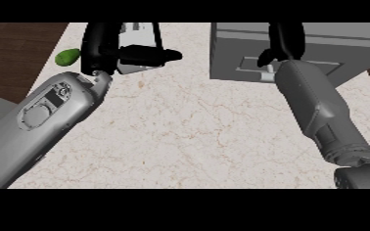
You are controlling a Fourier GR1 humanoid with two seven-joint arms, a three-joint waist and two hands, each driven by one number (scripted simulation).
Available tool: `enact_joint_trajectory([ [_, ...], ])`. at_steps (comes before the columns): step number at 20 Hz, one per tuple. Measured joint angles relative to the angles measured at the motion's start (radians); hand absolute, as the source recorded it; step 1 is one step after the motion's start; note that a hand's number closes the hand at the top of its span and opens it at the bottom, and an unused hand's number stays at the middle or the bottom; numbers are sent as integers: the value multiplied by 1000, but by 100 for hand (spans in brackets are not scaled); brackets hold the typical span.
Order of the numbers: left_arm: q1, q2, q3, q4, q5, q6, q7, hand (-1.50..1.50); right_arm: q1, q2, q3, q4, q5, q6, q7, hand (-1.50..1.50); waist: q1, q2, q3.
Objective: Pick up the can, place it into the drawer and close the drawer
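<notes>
One pale, beige-veined marble counter top [188, 127] fills most of the head view, with one strip of dark brown wood surface [25, 54] along its left side. Two grey forearms come in from below, each ending in one black hand.

The left hand [101, 46] sits near the upper left, its fingers in front of a pale, flat-sided object with a black edge; the thumb stretches out to the right across the object's front. The object is partly hidden by the hand, so only part of it shows between the fingers and thumb. It is well apart from the drawer.

One small, green, rounded object [67, 57] lies just left of that hand, at the edge between counter and wood.

One grey box-shaped drawer unit [239, 49] stands at the upper right, with a recessed pale handle [264, 68] on its front panel. The right hand [284, 41] is on that front panel, fingers curled down at the handle; whether they actually grip it I cannot tell.
</notes>
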Motion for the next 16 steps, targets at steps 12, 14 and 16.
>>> enact_joint_trajectory([
  [12,82,21,20,-58,-11,-17,-23,-150,-39,20,-148,11,-171,66,-222,-150,-15,3,4],
  [14,89,22,21,-63,-17,-11,-22,-150,-49,35,-185,6,-218,91,-260,-150,-16,3,5],
  [16,114,27,25,-69,-19,-16,-35,-150,-63,49,-221,0,-263,122,-293,-150,-19,3,6],
])
